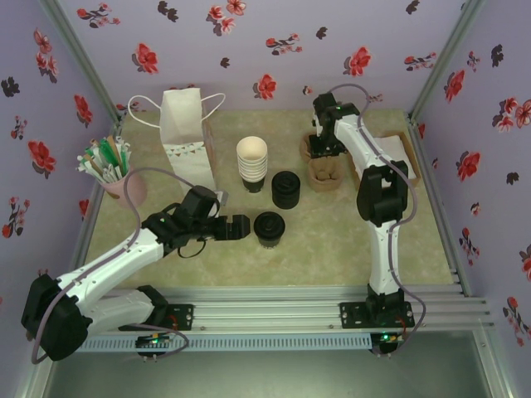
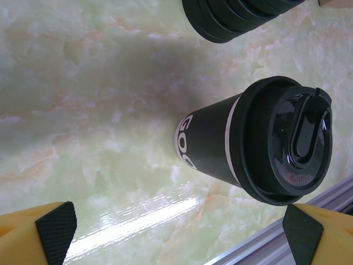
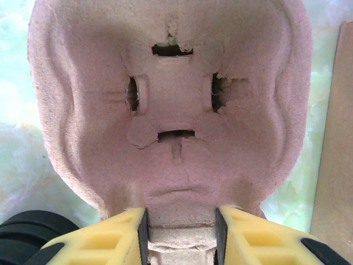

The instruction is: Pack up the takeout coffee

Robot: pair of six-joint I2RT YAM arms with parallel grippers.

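Left wrist view is showing the left gripper (image 2: 179,231) spread wide, its pads (image 2: 55,225) stopping just short of the takeout coffee (image 2: 220,141). The cup is standing upright on the table (image 2: 83,110) near the front rail, lid on. I'm reading this as the reach-in before the grab. The cup is sitting off toward the rail-side pad, so I'd be nudging sideways to centre it first. Then I'd be sliding in until the dark body is sitting squarely between the pads, and squeezing the paper wall under the lid, not the lid itself, since that could pop off. Going gentle too, paper cups crush easily. Just behind, the stack of lids (image 1: 285,189) is standing close, so I'd be watching the far finger. Further back the right gripper (image 3: 179,238) is pinching the rim of the pulp cup carrier (image 3: 171,110), probably steadying it for the drop-in, so I'd be lifting straight and level
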